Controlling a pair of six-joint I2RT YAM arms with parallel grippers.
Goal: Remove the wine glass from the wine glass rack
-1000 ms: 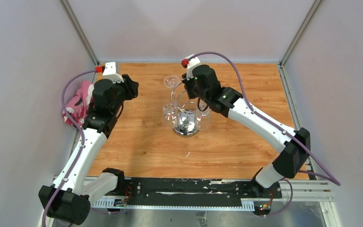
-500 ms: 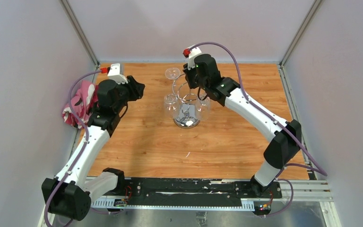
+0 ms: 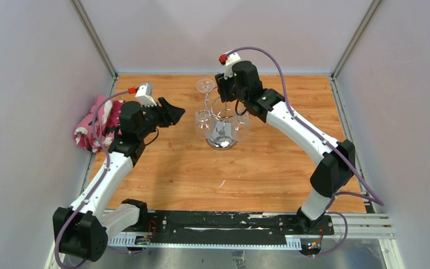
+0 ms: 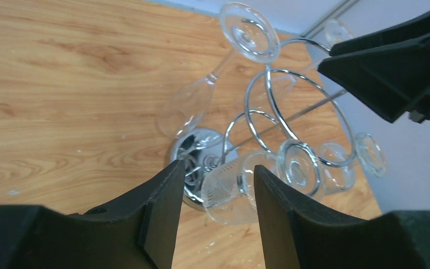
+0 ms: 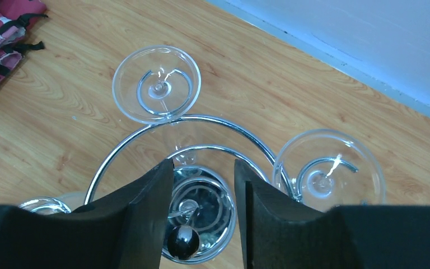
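Gleaming curled chrome rack (image 3: pixel 221 142), perhaps four glasses (image 5: pixel 157 84)

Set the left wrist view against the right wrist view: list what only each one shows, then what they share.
Only the left wrist view: the right tool near the wine glass rack, and one wine glass seen side-on, stem and bowl hanging down. Only the right wrist view: the pink cloth and a dark ball at the rack's centre. Both: the rack's chrome rings and mirror base, glass feet in its hooks, the wooden table.
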